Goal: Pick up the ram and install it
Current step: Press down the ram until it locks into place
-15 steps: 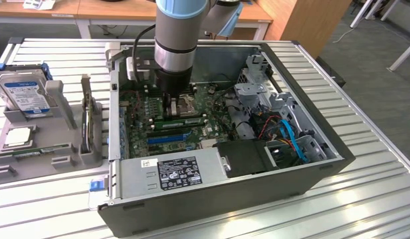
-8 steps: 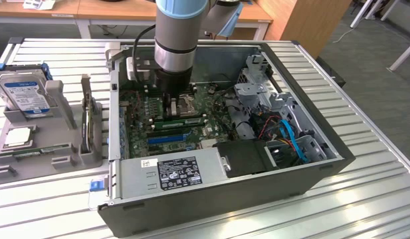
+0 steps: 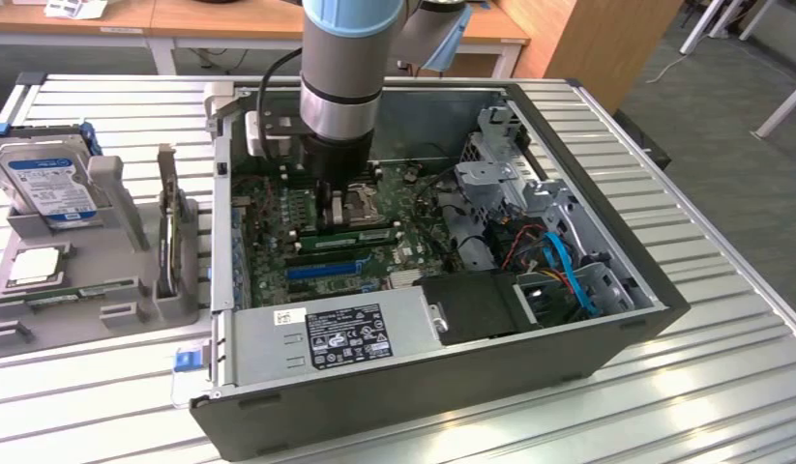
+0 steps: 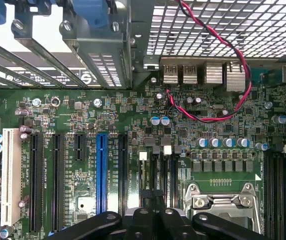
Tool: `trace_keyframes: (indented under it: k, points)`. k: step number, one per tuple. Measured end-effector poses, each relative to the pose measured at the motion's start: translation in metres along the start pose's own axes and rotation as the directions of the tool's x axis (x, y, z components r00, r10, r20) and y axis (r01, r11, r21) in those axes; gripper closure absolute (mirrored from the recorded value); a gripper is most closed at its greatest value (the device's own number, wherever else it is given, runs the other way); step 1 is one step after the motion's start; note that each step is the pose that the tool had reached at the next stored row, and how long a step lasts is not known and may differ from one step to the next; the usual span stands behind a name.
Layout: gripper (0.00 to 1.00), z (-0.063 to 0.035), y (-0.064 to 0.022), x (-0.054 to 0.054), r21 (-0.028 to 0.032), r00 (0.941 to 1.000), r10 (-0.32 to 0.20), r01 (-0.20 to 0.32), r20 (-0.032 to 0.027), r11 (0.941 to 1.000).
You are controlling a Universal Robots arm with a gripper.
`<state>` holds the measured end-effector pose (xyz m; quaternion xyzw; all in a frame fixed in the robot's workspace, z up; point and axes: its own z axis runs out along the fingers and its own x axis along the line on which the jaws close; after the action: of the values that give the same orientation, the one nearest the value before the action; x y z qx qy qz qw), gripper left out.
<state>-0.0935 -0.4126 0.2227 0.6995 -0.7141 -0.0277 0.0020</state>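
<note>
The ram (image 3: 352, 235) is a long green stick with a pale label. It stands in a black slot on the motherboard (image 3: 275, 227), beside the silver processor socket (image 3: 362, 201). My gripper (image 3: 327, 206) reaches down into the open computer case, its tip just above the ram's end towards the exterior view's left. In the wrist view my gripper (image 4: 153, 197) is shut, with its dark fingers (image 4: 146, 196) pressed together over the black memory slots (image 4: 169, 172) next to the processor socket (image 4: 218, 205). No board shows between them. I cannot tell whether they touch the ram.
The case (image 3: 578, 290) lies open on a slatted metal table (image 3: 707, 367). A grey fixture (image 3: 114, 232) at the exterior view's left holds a blue-labelled hard drive (image 3: 43, 179), a square silver chip (image 3: 34, 266) and a thin green strip (image 3: 81, 288). The power supply (image 3: 339, 333), drive cage (image 3: 501, 184) and cables (image 3: 559, 261) crowd the case.
</note>
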Motion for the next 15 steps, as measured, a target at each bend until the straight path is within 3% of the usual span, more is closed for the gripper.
trace_keyframes:
  k: [15]
  points:
    - [0.9,-0.0291,0.0012,-0.001,-0.0003,1.0,0.0,0.0,-0.0001,1.0]
